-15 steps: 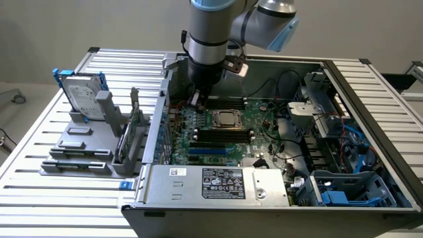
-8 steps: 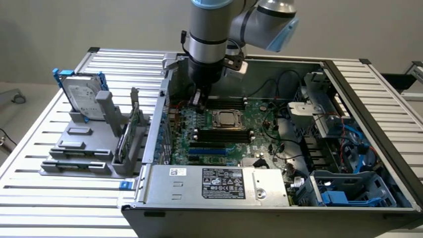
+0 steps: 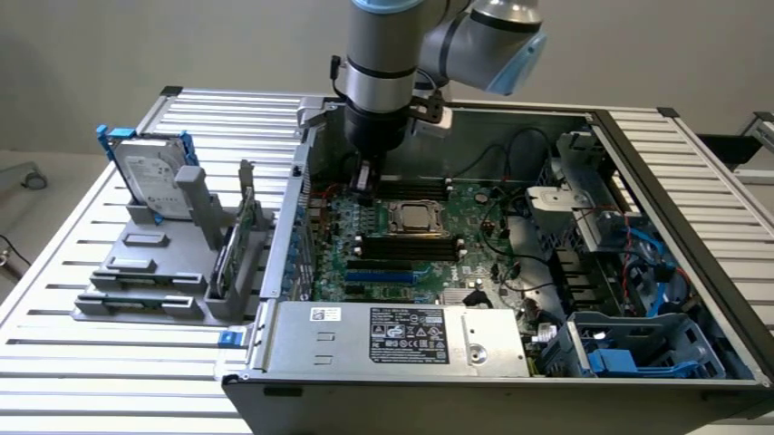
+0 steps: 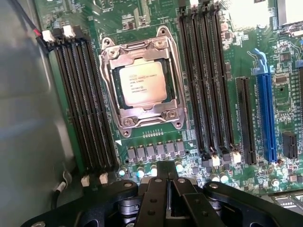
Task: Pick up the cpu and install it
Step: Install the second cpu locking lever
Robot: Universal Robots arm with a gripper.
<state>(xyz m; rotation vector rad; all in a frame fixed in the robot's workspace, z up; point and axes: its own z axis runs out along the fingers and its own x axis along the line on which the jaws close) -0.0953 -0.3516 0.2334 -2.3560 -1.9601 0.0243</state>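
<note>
- Claw (image 4: 164,182) clenched and holding nothing, poised inside the open computer case (image 3: 677,172) above the motherboard (image 3: 472,258).
- Just ahead of the claw, the cpu (image 4: 142,83) sits seated in its socket frame (image 4: 140,122), apart from the fingertips.
- Black memory slots (image 4: 85,104) flank the socket on both sides.
- Beyond the case, a hard drive (image 3: 155,172) stands upright on the desk (image 3: 109,362).

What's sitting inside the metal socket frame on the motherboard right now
The cpu lies flat inside the metal socket frame, silvery top with printed text facing up. The frame overlaps its edges, and the socket contacts beneath are covered.
</note>
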